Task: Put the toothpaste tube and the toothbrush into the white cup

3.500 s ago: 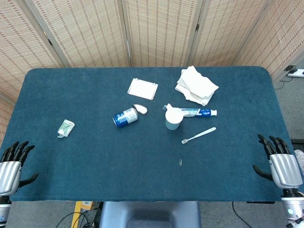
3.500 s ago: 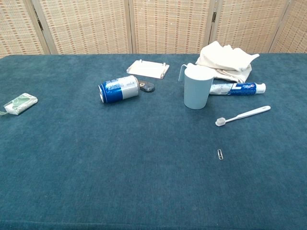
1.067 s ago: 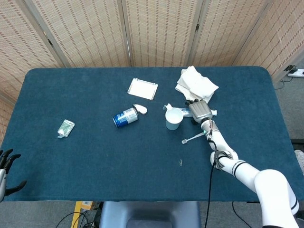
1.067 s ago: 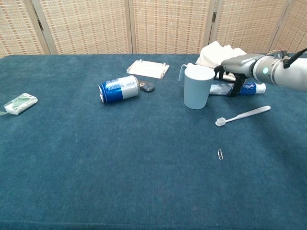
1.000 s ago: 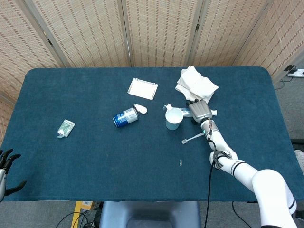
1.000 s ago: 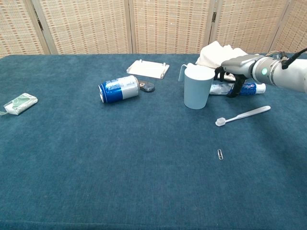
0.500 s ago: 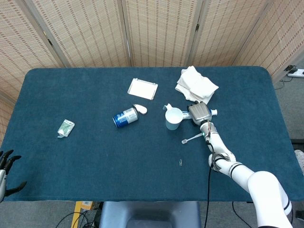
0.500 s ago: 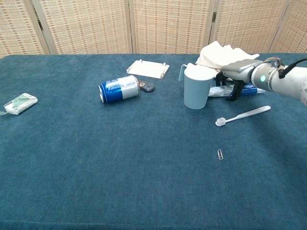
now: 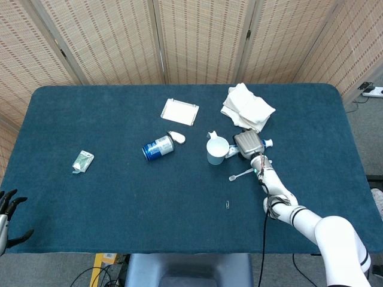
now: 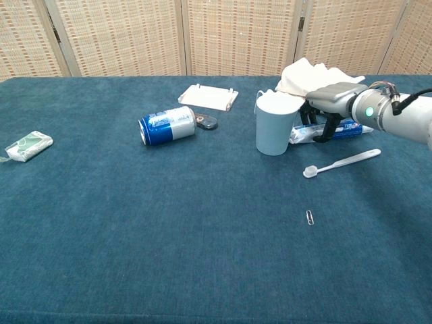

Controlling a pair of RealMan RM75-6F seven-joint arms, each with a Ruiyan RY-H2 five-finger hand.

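The white cup [image 9: 215,150] [image 10: 273,125] stands upright mid-table. Just to the right of it lies the toothpaste tube [image 10: 351,127], whose capped end [image 9: 267,143] pokes out to the right. My right hand [image 9: 247,143] [image 10: 331,101] lies over the tube, its fingers curled down around it, and the tube's flat end touches the cup. The white toothbrush [image 9: 242,174] [image 10: 341,163] lies on the cloth just in front of the hand, bristle end toward the left. My left hand [image 9: 7,210] hangs at the table's near left corner, fingers spread and empty.
A blue can [image 9: 158,147] [image 10: 167,125] lies on its side left of the cup, beside a small grey object [image 9: 177,137]. A white cloth [image 9: 247,107], a flat white box [image 9: 179,112], a green packet [image 9: 83,161] and a paper clip [image 9: 228,205] also sit on the table.
My right hand has come in from the table's right edge, dropped onto the toothpaste tube and closed its fingers around it. The tube and cup have shifted slightly left.
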